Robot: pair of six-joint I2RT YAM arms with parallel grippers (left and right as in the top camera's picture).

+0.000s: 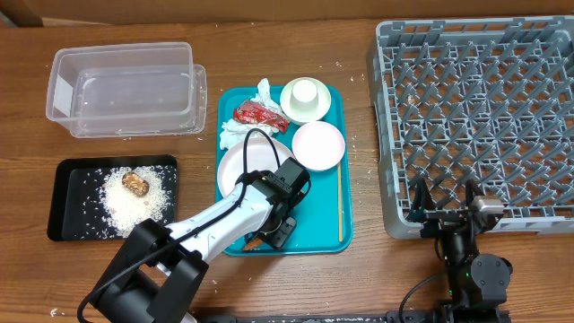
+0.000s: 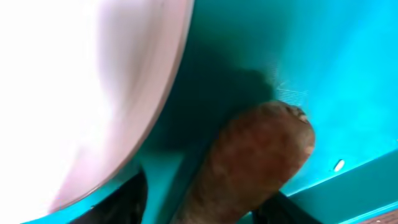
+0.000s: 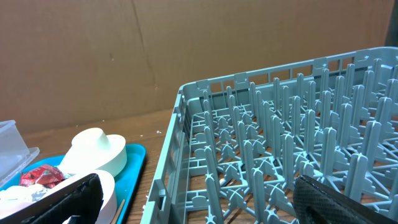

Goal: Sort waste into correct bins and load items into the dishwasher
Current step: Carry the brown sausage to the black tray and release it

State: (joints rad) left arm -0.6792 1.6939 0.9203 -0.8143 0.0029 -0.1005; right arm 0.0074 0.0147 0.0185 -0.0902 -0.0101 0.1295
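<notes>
Right now the brown food scrap (image 2: pixel 249 168) lies on the teal tray (image 2: pixel 323 74) directly between my left fingers (image 2: pixel 127 202), its long axis pointing out away from them, just beside the white plate (image 2: pixel 93 93). It looks matte, crusty and rounded; the tray is smooth plastic and the plate is glossy. Those fingers are not pinching it yet. My right fingers (image 3: pixel 56 199) stand apart, well off by the grey dishwasher rack (image 1: pixel 384 126).
</notes>
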